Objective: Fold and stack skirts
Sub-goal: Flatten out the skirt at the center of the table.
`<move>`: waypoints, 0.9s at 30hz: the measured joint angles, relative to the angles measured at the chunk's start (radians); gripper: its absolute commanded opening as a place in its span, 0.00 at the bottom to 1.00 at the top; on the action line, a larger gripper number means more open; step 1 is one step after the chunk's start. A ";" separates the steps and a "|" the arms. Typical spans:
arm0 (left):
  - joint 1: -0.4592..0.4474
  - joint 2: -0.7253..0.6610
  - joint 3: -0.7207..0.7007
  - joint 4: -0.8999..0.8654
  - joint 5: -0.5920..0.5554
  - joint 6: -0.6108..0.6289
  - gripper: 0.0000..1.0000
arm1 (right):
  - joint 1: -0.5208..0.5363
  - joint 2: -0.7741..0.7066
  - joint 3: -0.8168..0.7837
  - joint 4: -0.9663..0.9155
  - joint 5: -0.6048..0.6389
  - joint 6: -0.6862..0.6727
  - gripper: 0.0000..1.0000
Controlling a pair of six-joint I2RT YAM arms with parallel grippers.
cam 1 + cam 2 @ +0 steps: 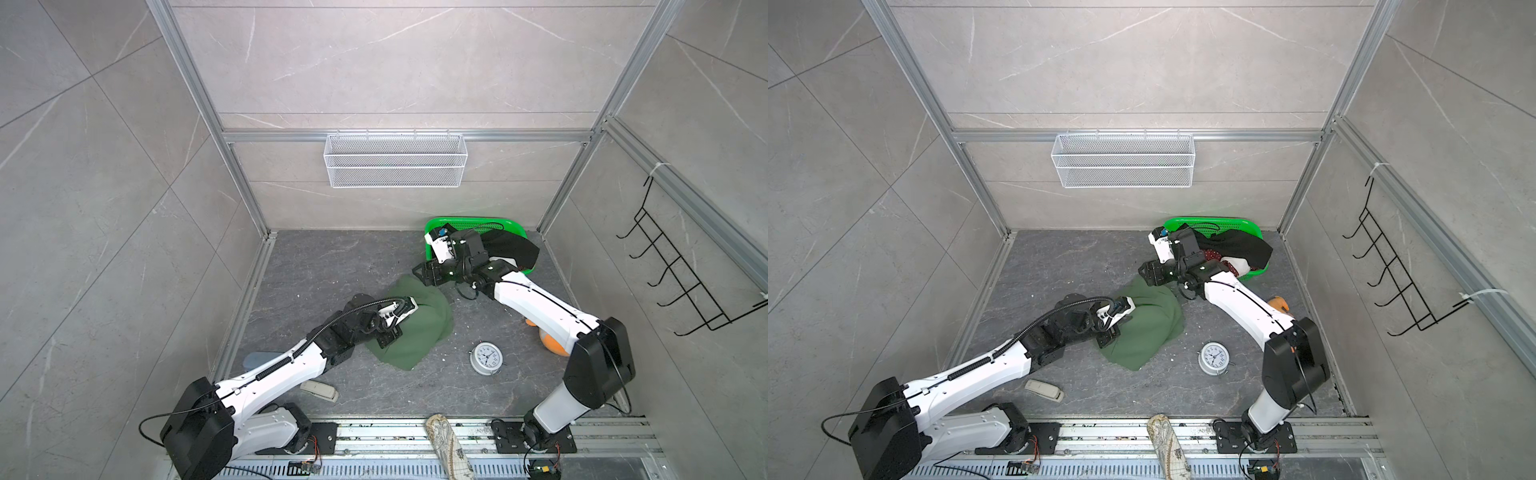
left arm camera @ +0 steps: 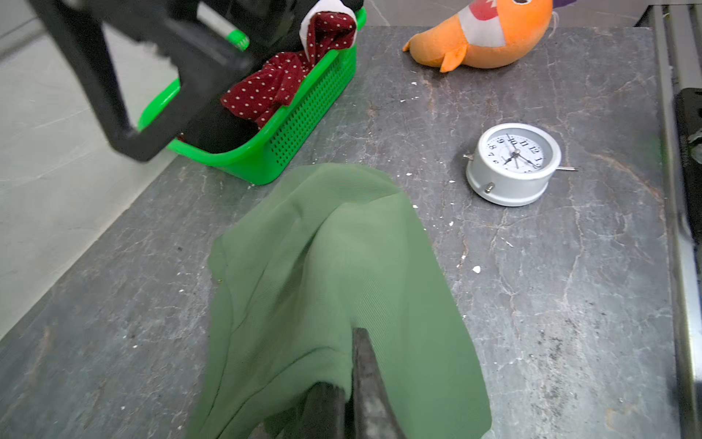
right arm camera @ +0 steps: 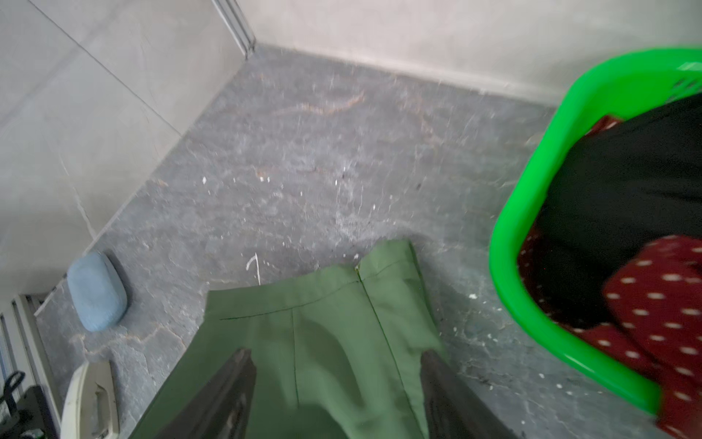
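Note:
An olive green skirt (image 1: 419,328) (image 1: 1150,328) lies crumpled on the dark stone table between both arms. My left gripper (image 1: 388,337) (image 2: 345,380) is shut on a fold at its near edge, and cloth drapes over one finger. Just above the skirt's far end (image 3: 326,323), beside the basket, my right gripper (image 1: 422,274) (image 3: 336,353) stands open with its fingers apart and holds nothing. A black skirt (image 1: 515,249) (image 3: 626,190) and a red polka-dot skirt (image 2: 281,80) (image 3: 664,304) lie heaped in the green basket (image 1: 469,224) (image 2: 304,125) at the back right.
A white alarm clock (image 1: 487,358) lies right of the green skirt. An orange plush fish (image 2: 482,34) sits under the right arm. Near the left arm are a beige remote (image 1: 319,390) and a blue pad (image 3: 97,296). A patterned cloth roll (image 1: 449,449) rests on the front rail.

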 measured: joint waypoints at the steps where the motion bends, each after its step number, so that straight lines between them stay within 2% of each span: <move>1: -0.016 0.011 -0.005 0.005 -0.002 -0.011 0.00 | 0.007 0.021 0.009 -0.011 -0.008 -0.007 0.70; 10: -0.141 0.157 -0.026 0.023 -0.032 -0.066 0.00 | 0.076 0.147 0.105 -0.124 -0.150 -0.089 0.70; 16: -0.182 0.211 -0.026 0.050 -0.066 -0.084 0.00 | 0.098 0.214 0.184 -0.194 -0.167 -0.129 0.70; 20: -0.191 0.214 -0.041 0.071 -0.075 -0.107 0.00 | 0.098 0.284 0.214 -0.229 -0.106 -0.129 0.66; 27: -0.193 0.172 -0.124 0.103 -0.119 -0.161 0.00 | 0.097 0.392 0.254 -0.295 0.129 -0.111 0.58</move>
